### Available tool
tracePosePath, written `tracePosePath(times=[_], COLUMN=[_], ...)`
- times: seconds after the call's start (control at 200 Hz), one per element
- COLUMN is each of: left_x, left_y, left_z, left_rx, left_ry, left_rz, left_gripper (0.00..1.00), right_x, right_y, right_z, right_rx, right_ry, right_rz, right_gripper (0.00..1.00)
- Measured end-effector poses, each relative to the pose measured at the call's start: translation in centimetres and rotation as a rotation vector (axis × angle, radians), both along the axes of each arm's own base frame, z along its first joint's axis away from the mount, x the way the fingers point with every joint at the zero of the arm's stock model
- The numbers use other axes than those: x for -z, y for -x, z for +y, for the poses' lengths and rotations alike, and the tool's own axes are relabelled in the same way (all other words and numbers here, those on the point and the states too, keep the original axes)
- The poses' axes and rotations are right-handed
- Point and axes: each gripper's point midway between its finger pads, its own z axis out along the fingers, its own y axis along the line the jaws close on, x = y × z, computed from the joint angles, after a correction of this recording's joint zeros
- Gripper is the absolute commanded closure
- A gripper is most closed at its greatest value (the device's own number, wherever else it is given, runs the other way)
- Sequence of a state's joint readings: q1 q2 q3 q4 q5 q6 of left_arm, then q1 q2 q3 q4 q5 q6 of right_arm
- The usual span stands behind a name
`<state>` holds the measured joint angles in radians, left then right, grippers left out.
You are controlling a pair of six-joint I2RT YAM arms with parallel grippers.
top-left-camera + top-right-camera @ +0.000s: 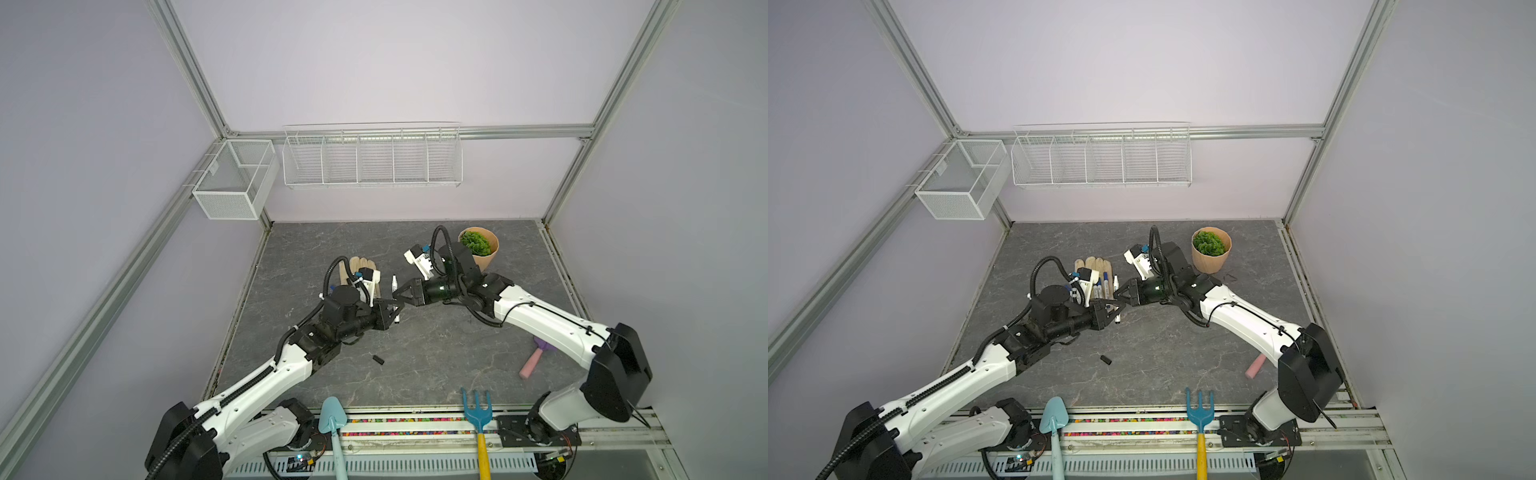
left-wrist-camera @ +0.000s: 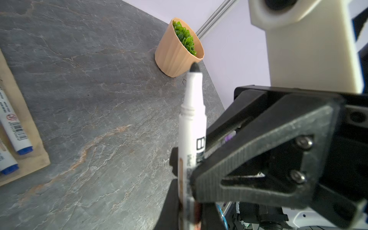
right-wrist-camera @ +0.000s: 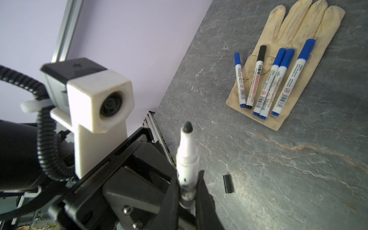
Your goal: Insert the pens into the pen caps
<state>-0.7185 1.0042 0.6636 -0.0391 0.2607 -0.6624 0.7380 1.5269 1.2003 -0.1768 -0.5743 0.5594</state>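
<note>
Looks like a handover: left gripper [image 1: 395, 311] clamps the uncapped pen [image 2: 192, 123], right gripper [image 3: 187, 189] straddles it too, can't tell if it's gripping. Next I'd grab the black cap [image 3: 227, 183], lying well clear of the glove [image 3: 298, 25].

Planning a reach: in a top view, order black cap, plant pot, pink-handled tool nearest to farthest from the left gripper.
From the left gripper:
1. black cap, front centre.
2. plant pot, back right.
3. pink-handled tool, front right.
</note>
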Motion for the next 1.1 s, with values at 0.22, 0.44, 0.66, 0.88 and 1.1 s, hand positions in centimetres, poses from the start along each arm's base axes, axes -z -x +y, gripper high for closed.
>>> tracePosePath(times=[0.22,0.44,0.66,0.88,1.1], left_x=[1.2,2.8,3.6,4.2,4.3], left_y=[-0.4,1.5,3.1,3.8,4.4], left_z=[8.1,13.7,15.5,16.0,16.4], left_rx=[-0.347,-0.531,-0.576,-0.585,-0.59], left_ry=[-0.136,-0.174,-0.179,-0.193,-0.191], left_rz=[0.059,0.152,0.192,0.223,0.233], left_gripper=[1.0,1.0,1.0,1.0,1.0], right_x=[4.8,12.5,16.9,18.9,21.7], right_y=[3.7,8.7,10.4,9.5,9.1], right_z=[-0.9,0.3,3.1,5.3,6.0], right_rx=[-0.11,-0.306,-0.431,-0.459,-0.492], right_ry=[0.224,0.496,0.653,0.714,0.842], right_rz=[-0.027,-0.05,-0.132,-0.19,-0.272], right_gripper=[0.56,0.52,0.52,0.54,0.63])
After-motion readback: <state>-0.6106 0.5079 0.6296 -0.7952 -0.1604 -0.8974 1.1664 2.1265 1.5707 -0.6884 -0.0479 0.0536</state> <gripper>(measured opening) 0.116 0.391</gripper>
